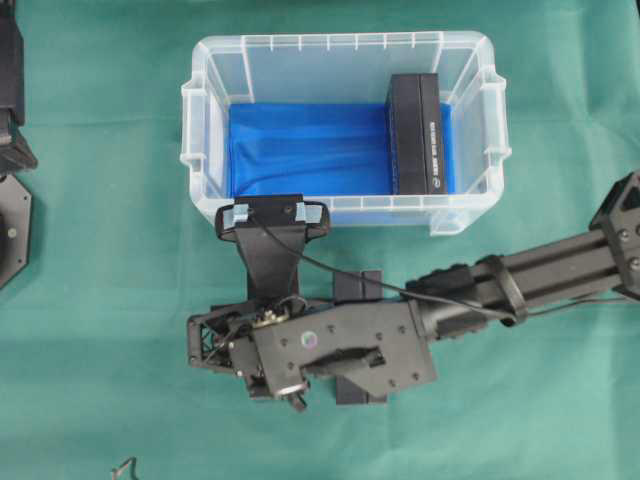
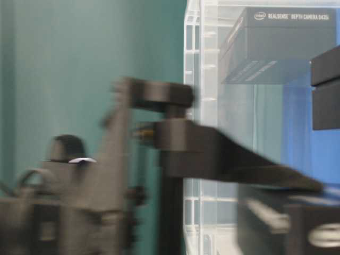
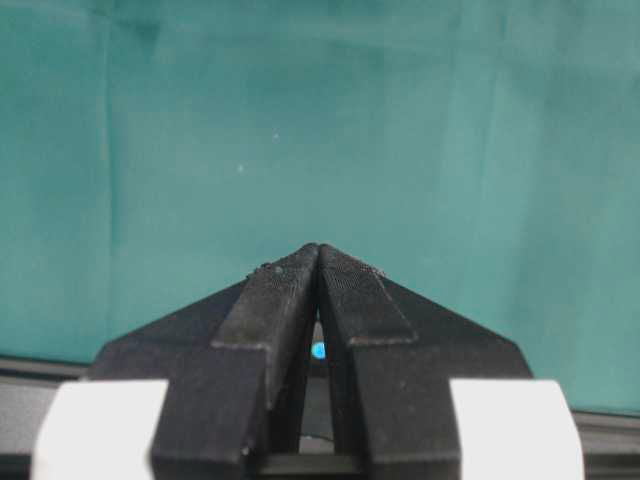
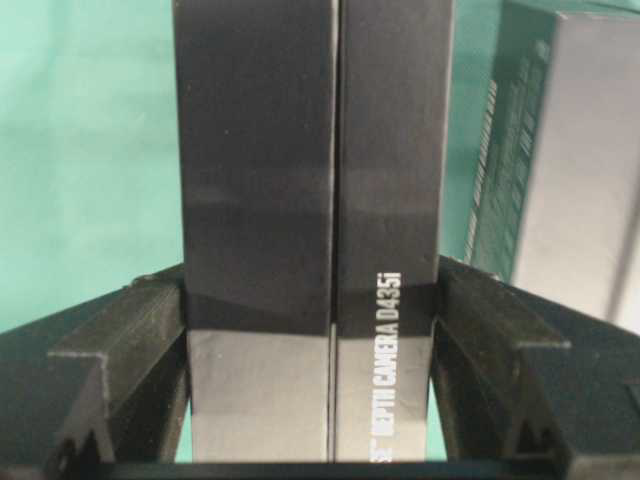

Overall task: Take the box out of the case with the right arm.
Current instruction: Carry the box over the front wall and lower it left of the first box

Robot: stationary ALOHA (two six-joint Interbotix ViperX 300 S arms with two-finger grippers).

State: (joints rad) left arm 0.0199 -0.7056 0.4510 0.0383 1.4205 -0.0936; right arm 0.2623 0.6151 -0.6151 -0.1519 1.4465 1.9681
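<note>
Clamping a black box from both sides, the right claw has its fingers pressed flat against the two long faces, so the box stands lengthwise between them and cannot twist. The white "DEPTH CAMERA D435i" print runs along the held face.

From overhead, the right arm reaches in from the right with its wrist turned down. The ends of another black box stick out on either side of the wrist, over the green counter just in front of the case. The held box is also outside the clear walls, so the removal looks nearly done; whether it touches the cloth I cannot tell.

A third black box stands on edge against the right wall of the case, on the blue lining.

The left claw is pinched together on nothing, above bare green cloth, well away from the work.
</note>
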